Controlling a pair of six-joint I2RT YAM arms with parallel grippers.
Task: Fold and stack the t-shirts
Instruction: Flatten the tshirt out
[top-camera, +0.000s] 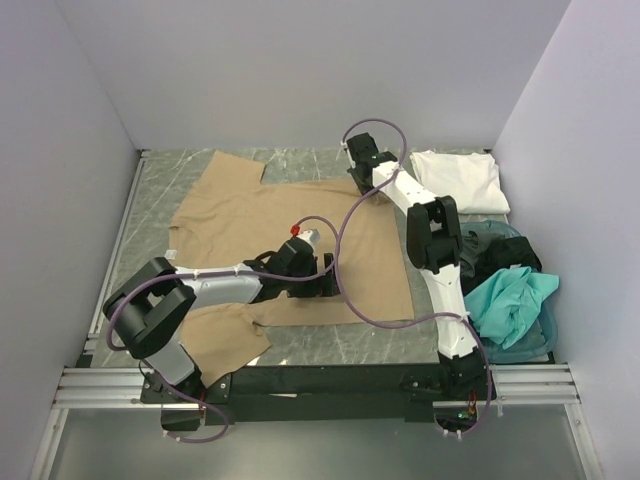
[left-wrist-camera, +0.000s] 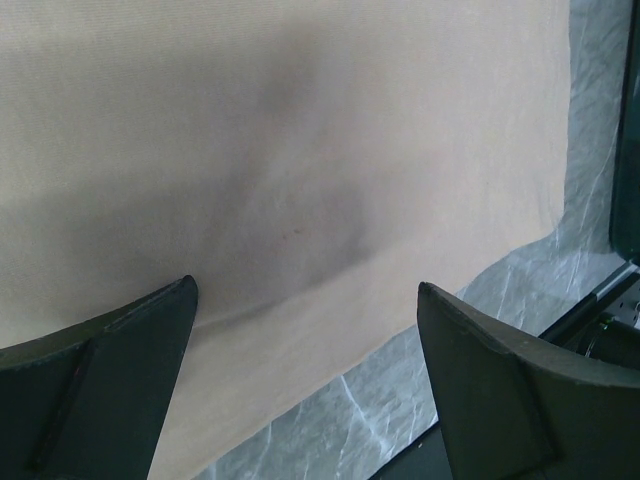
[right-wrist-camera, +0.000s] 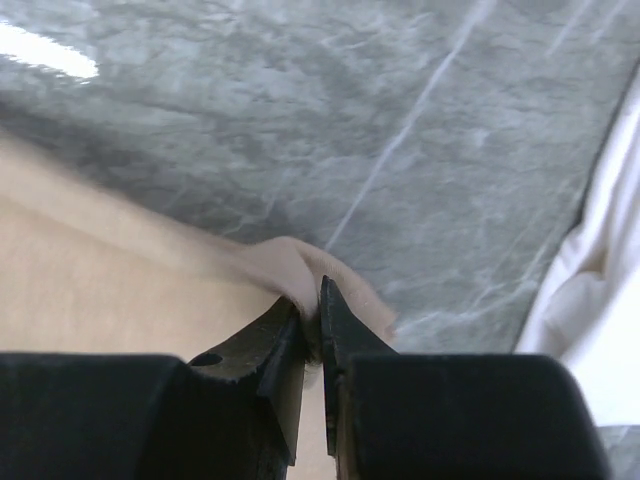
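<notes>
The tan t-shirt lies spread on the marble table, with one part folded toward the near left. My right gripper is at the shirt's far right edge and is shut on a pinch of tan cloth, as the right wrist view shows. My left gripper is open just above the shirt's near edge; in the left wrist view tan cloth and bare table lie between the fingers. A folded white t-shirt lies at the back right. The teal t-shirt and the dark grey one are heaped in the basket.
The shallow teal basket stands at the right edge, beside the right arm. White walls close in the table on the left, back and right. Purple cables loop over the shirt. A metal rail runs along the near edge.
</notes>
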